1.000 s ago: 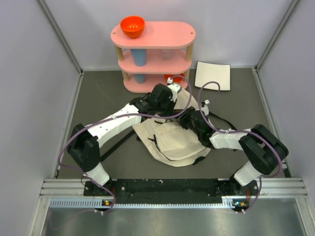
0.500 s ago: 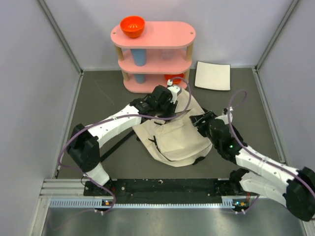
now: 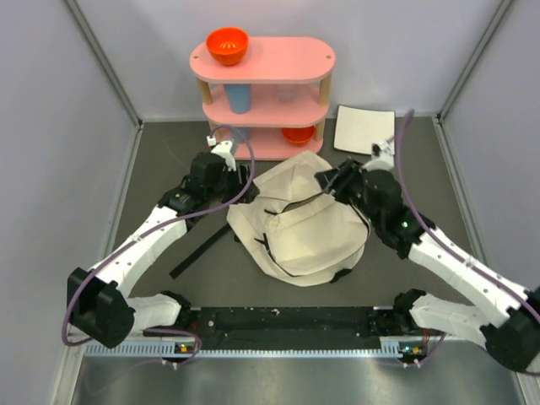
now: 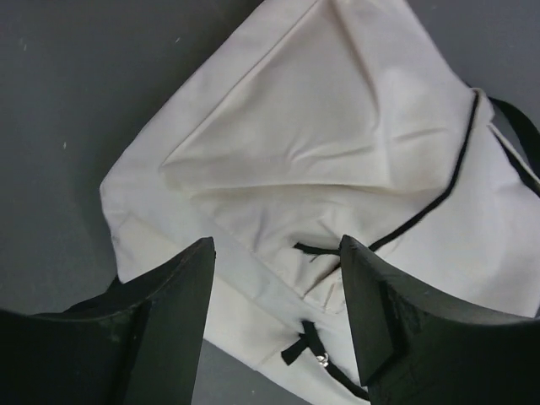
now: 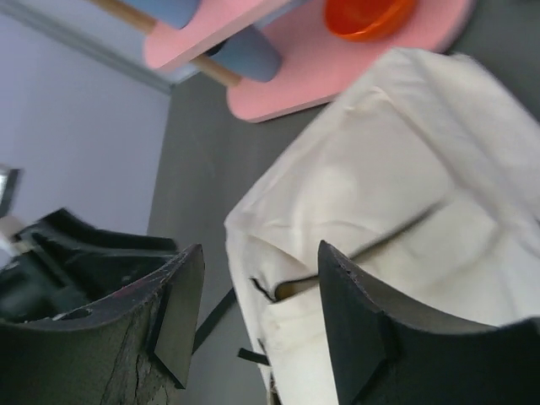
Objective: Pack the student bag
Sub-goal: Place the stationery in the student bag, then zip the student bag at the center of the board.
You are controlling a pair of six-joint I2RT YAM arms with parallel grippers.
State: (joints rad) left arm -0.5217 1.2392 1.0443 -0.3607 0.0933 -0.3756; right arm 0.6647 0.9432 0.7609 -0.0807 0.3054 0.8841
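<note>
The student bag [image 3: 297, 224], cream fabric with dark zippers and black straps, lies slumped in the middle of the grey table. My left gripper [image 3: 243, 175] hovers off its left upper edge, open and empty. In the left wrist view the bag [image 4: 321, 126] fills the space below the open left gripper [image 4: 277, 253], with two black zipper pulls [image 4: 305, 339] between the fingers. My right gripper [image 3: 331, 180] hangs open at the bag's upper right corner. Seen from the right wrist, the bag [image 5: 405, 169] lies beyond the open right gripper [image 5: 257, 261], one zipper slightly gaping.
A pink three-tier shelf [image 3: 263, 59] stands at the back with an orange bowl [image 3: 227, 45] on top, a blue cup [image 3: 239, 97] in the middle and another orange bowl [image 3: 297, 135] at the bottom. A flat white square sheet [image 3: 364, 129] lies back right. A black strap [image 3: 198, 251] trails left of the bag.
My left gripper has opened, released the bag's top and drawn back to the left. My right gripper has opened and pulled off the bag toward its upper right. The bag has settled.
</note>
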